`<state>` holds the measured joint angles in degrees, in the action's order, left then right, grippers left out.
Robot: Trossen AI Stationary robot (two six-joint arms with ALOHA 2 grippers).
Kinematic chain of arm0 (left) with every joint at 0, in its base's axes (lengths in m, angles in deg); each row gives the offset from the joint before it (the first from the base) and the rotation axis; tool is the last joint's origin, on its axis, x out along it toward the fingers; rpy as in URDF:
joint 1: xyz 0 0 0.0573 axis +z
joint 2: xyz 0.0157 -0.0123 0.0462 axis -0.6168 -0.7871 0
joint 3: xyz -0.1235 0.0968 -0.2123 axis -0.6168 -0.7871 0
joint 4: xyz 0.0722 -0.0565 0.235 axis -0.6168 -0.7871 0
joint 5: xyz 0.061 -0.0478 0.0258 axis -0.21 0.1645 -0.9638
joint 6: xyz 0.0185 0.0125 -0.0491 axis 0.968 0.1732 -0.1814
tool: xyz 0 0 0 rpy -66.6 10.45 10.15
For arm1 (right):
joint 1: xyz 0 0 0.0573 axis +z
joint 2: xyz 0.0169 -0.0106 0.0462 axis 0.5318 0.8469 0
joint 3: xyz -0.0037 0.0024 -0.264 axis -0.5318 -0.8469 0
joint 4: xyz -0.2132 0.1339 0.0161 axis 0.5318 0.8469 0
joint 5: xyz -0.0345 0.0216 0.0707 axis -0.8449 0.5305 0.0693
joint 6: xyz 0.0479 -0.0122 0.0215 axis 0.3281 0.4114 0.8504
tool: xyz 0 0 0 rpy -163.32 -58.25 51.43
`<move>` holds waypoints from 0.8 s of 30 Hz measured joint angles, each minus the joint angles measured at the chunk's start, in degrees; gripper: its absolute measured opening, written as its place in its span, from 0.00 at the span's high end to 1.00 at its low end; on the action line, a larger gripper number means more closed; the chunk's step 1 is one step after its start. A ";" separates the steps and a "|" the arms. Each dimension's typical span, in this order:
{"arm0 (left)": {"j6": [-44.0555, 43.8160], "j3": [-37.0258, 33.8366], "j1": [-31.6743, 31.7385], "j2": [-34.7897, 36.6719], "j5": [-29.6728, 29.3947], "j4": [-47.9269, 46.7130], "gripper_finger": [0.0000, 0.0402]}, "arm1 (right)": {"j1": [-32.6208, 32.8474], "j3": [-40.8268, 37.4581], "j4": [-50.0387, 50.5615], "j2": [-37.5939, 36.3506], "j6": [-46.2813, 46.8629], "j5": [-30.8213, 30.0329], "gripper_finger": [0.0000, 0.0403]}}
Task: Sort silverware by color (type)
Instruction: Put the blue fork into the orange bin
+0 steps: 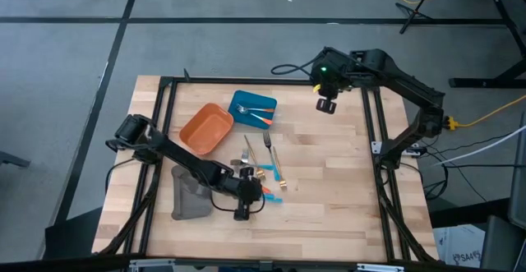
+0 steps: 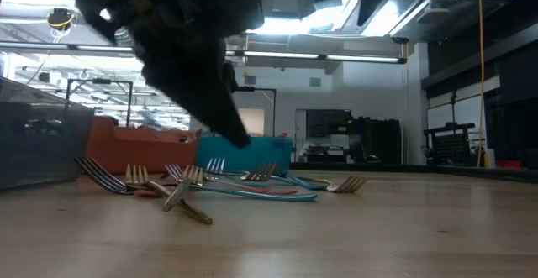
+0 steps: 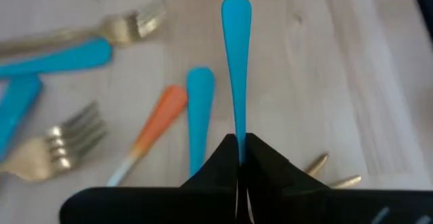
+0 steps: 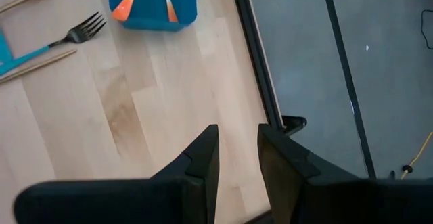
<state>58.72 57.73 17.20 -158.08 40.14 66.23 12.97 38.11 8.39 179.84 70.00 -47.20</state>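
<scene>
In the left wrist view, nearest the lens, the left claw (image 3: 238,158) is seen clamped shut on a slim blue-handled utensil (image 3: 235,68), whose plastic handle stands straight out from between the pressed-together fingers. Whether it is a fork or a spoon cannot be told, because the working end is hidden inside the claw.

Just beside it on the pale wooden surface (image 3: 352,61) lie a second blue handle (image 3: 199,109) and an orange-handled piece (image 3: 157,124). Two gold-tined forks (image 3: 61,143) lie toward the left edge of that frame, one cut off by the border.

In the high view this claw sits at lower centre of the frame, over the scattered pile of silverware (image 1: 265,172). Beyond the pile, toward the upper centre, lie the orange plastic tray (image 1: 205,128) and the blue plastic tray (image 1: 253,110), the blue one already holding a few pieces. A grey tray (image 1: 189,200) lies at lower left, partly covered by the arm.

The step in hand is judged to be a pick of a blue-handled piece. Next, a lift clear of its neighbours and a carry toward a tray other than the blue one would be called for.

Farthest off, at the upper right of the high view, the right claw (image 1: 328,105) is moving above the surface's far edge with its fingers held apart and nothing between them.

In the low view the left arm is a dark blur, and its grasp cannot be made out.
</scene>
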 joint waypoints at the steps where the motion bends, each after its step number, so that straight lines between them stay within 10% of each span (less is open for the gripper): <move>1: 0.00 0.02 0.04 0.81 -0.85 -0.60 0.98 | 0.02 0.00 0.54 -0.63 0.04 0.17 0.77; 18: 0.39 -0.02 0.74 25.93 -27.47 -17.66 0.99 | 0.06 -0.72 0.88 -14.36 9.61 -0.25 0.77; 24: -3.68 0.00 0.79 34.54 -35.75 -30.47 0.99 | 0.06 -17.11 -11.27 -21.37 9.81 -0.18 0.77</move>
<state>55.04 57.73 17.98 -123.54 4.39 35.76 13.03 21.00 -2.88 158.48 79.81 -47.38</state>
